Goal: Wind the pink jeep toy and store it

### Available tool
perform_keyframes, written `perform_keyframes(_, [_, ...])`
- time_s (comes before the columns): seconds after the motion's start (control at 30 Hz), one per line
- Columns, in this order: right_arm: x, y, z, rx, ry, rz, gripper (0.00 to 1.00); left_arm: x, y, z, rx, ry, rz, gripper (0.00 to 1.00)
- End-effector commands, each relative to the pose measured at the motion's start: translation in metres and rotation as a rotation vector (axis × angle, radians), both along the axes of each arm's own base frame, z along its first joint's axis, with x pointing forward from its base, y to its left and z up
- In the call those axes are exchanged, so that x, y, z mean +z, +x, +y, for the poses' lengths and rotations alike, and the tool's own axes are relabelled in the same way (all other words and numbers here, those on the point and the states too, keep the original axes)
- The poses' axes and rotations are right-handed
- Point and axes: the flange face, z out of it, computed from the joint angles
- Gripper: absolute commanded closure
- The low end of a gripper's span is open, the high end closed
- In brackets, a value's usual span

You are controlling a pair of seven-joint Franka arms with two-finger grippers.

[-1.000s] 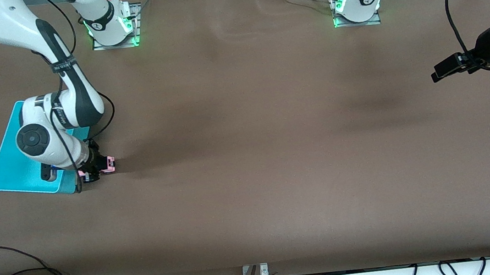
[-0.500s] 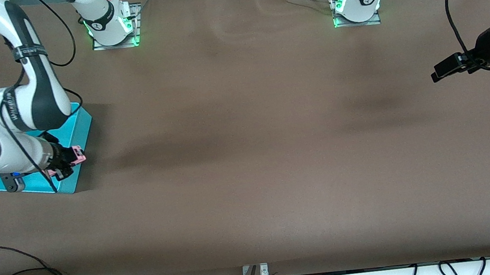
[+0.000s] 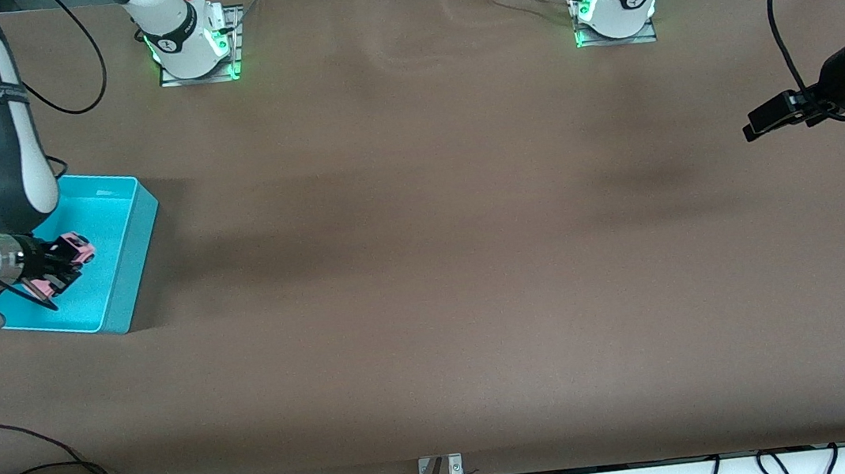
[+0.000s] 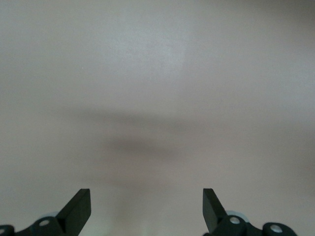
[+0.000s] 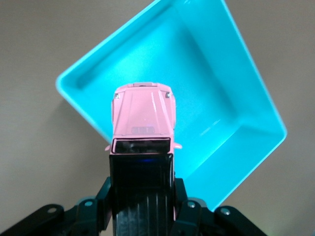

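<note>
On my front view the brown worktop (image 3: 426, 268) is bare through its nearer stretch. At the right arm's end sits the turquoise bin (image 3: 125, 263), open side up. My right end effector (image 3: 63, 262) hangs over the bin's inside, clamped on the pink jeep toy (image 3: 78, 248); in the right wrist view the jeep (image 5: 142, 115) pokes out past the black fingers (image 5: 184, 216), hood toward the bin floor (image 5: 206, 93). The left arm waits over the worktop at its own end, its end effector (image 3: 763, 120) with fingers (image 4: 78, 209) spread apart, gripping nothing.
</note>
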Motion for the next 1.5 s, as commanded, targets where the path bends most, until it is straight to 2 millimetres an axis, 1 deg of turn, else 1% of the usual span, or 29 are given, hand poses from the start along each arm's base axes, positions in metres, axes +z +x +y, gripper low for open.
perform_keyframes(0.0, [-0.006, -0.016, -0.04, 0.086, 0.098, 0.037, 0.82, 0.004, -0.007, 0.001, -0.021, 0.021, 0.002, 0.0])
perform_keyframes(0.07, [-0.014, -0.023, -0.058, 0.083, 0.118, 0.045, 0.82, 0.004, -0.007, 0.001, -0.021, 0.021, 0.002, 0.0])
perform_keyframes(0.13, [-0.027, -0.029, -0.064, 0.095, 0.128, 0.045, 0.82, 0.004, -0.007, 0.001, -0.021, 0.021, 0.002, 0.0])
perform_keyframes(0.23, [-0.058, -0.041, -0.066, 0.111, 0.135, 0.042, 0.82, 0.004, -0.007, 0.001, -0.021, 0.021, 0.002, 0.0])
perform_keyframes(0.33, [-0.091, -0.059, -0.07, 0.118, 0.139, 0.027, 0.82, 0.004, -0.007, 0.001, -0.02, 0.021, 0.002, 0.0])
perform_keyframes(0.43, [-0.122, -0.077, -0.067, 0.125, 0.142, 0.021, 0.82, 0.004, -0.007, 0.001, -0.021, 0.021, 0.002, 0.0])
perform_keyframes(0.57, [-0.149, -0.092, -0.065, 0.133, 0.138, -0.009, 0.82, 0.004, -0.007, 0.001, -0.02, 0.021, 0.002, 0.0])
perform_keyframes(0.67, [-0.161, -0.096, -0.065, 0.137, 0.135, -0.015, 0.82, 0.004, -0.007, 0.001, -0.021, 0.021, 0.002, 0.0])
perform_keyframes(0.73, [-0.161, -0.096, -0.064, 0.14, 0.136, -0.017, 0.8, 0.004, -0.007, 0.001, -0.021, 0.021, 0.002, 0.0])
perform_keyframes(0.77, [-0.161, -0.097, -0.064, 0.139, 0.136, -0.015, 0.78, 0.004, -0.007, 0.001, -0.021, 0.021, 0.002, 0.0])
perform_keyframes(0.8, [-0.161, -0.096, -0.065, 0.139, 0.136, -0.015, 0.7, 0.004, -0.007, 0.001, -0.021, 0.021, 0.002, 0.0])
perform_keyframes(0.83, [-0.161, -0.096, -0.065, 0.139, 0.136, -0.015, 0.56, 0.004, -0.007, 0.001, -0.021, 0.021, 0.002, 0.0])
perform_keyframes(0.87, [-0.159, -0.096, -0.065, 0.139, 0.136, -0.017, 0.38, 0.004, -0.007, 0.001, -0.021, 0.021, 0.002, 0.0])
perform_keyframes(0.9, [-0.159, -0.095, -0.065, 0.139, 0.135, -0.018, 0.16, 0.004, -0.007, 0.001, -0.021, 0.021, 0.002, 0.0])
perform_keyframes(0.93, [-0.158, -0.095, -0.065, 0.137, 0.135, -0.019, 0.0, 0.004, -0.007, 0.001, -0.021, 0.021, 0.002, 0.0])
perform_keyframes(1.07, [-0.147, -0.092, -0.064, 0.138, 0.136, -0.02, 0.0, 0.004, -0.007, 0.001, -0.021, 0.021, 0.002, 0.0])
perform_keyframes(1.17, [-0.127, -0.083, -0.066, 0.138, 0.137, -0.021, 0.0, 0.004, -0.007, 0.001, -0.021, 0.021, 0.002, 0.0])
perform_keyframes(1.33, [-0.083, -0.063, -0.07, 0.12, 0.143, 0.021, 0.0, 0.004, -0.007, 0.001, -0.021, 0.021, 0.002, 0.0])
perform_keyframes(1.47, [-0.037, -0.044, -0.07, 0.111, 0.145, 0.048, 0.0, 0.004, -0.007, 0.001, -0.021, 0.021, 0.002, 0.0])
